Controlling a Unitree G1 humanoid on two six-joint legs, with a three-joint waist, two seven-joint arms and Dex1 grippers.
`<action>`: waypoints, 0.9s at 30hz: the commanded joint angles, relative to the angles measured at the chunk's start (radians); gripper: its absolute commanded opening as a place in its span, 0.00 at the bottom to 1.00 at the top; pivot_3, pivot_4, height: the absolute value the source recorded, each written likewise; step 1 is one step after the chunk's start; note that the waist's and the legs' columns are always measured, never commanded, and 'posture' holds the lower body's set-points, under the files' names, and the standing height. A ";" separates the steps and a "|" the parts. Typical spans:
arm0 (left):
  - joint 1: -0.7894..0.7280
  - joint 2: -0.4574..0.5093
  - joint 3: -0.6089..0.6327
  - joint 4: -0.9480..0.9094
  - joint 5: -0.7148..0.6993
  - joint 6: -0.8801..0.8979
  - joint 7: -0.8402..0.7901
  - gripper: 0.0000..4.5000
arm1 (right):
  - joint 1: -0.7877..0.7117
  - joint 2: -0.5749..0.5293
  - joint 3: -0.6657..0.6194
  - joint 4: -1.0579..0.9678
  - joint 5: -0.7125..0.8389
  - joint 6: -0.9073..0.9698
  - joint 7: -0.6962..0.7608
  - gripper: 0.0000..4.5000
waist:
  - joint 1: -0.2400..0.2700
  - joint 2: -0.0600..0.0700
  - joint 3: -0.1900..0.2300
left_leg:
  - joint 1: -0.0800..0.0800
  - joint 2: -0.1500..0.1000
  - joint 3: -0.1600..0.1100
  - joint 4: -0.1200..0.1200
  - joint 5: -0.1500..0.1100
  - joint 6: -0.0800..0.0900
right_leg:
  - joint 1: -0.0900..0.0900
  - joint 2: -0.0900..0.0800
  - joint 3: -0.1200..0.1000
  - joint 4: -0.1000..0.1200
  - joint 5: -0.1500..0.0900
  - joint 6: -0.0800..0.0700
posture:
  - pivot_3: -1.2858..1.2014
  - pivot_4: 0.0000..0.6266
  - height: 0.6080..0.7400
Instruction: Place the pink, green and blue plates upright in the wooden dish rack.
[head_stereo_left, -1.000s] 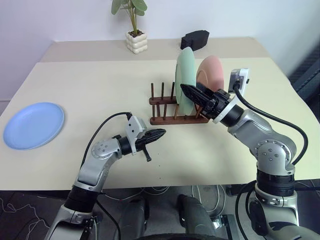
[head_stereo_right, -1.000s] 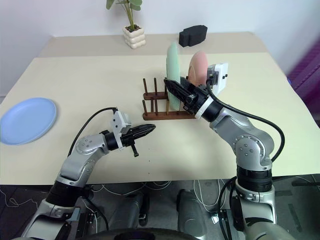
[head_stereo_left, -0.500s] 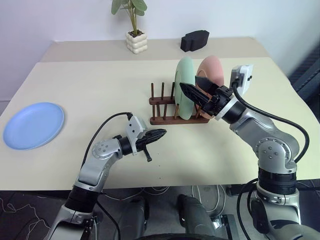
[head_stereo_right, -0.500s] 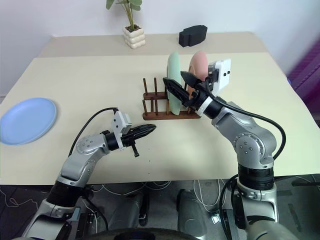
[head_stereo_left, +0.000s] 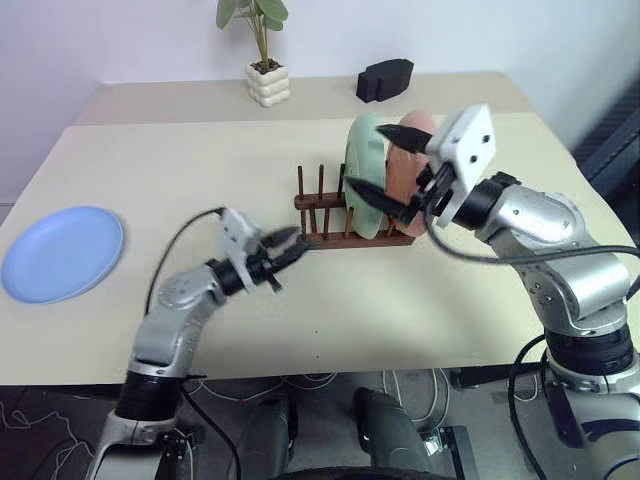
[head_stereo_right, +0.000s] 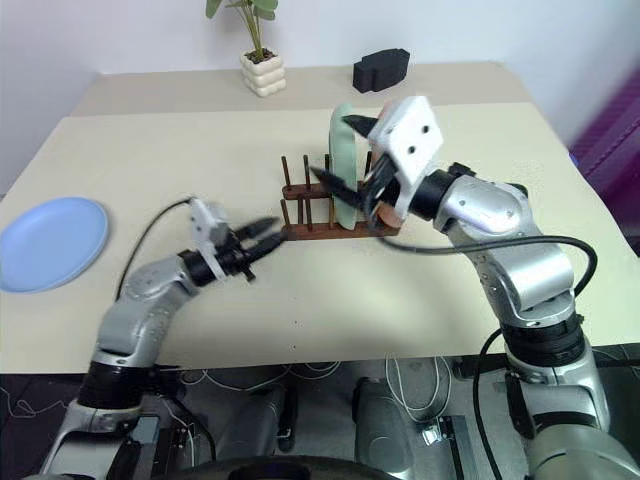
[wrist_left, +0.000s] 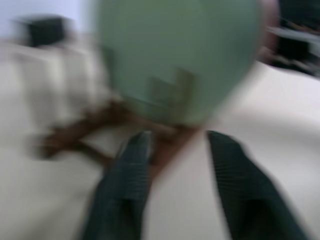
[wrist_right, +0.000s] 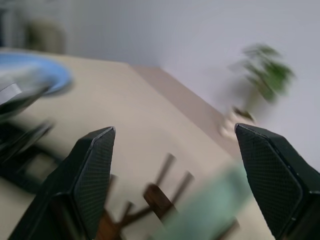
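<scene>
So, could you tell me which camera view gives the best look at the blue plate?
The left eye view: the blue plate lies flat and whole at the table's left edge. The right eye view shows it too, slightly cut by the frame. The right wrist view catches a blurred blue part of it beyond that gripper's fingers.

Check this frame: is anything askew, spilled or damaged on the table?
Nothing spilled or broken. The round green plate and pink plate stand upright in the dark wooden peg rack; the blue plate lies flat, far off, unracked.
</scene>
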 joint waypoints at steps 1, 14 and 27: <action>-0.045 0.057 0.150 0.026 0.006 0.001 0.114 0.88 | -0.022 0.013 0.059 0.009 -0.082 -0.075 0.048 0.87 | 0.002 -0.001 0.000 | 0.000 0.000 0.000 0.000 0.000 0.000 | 0.000 0.000 0.000 0.000 0.000 0.000 | 0.52 0.24 0.97; -0.178 0.300 0.546 0.408 0.183 0.257 0.729 0.99 | -0.059 0.135 0.115 0.143 -0.193 -0.209 0.130 0.87 | 0.003 -0.006 0.003 | 0.000 -0.002 0.000 0.000 0.000 0.000 | 0.000 -0.001 0.000 0.001 0.003 0.004 | 0.52 0.24 0.97; -0.228 0.277 0.668 0.635 0.165 0.312 0.952 0.99 | -0.006 0.144 0.095 0.119 -0.225 -0.193 0.131 0.87 | 0.006 -0.013 0.002 | 0.000 -0.001 -0.001 -0.003 0.002 -0.005 | -0.001 -0.003 -0.002 0.001 0.004 0.003 | 0.52 0.24 0.97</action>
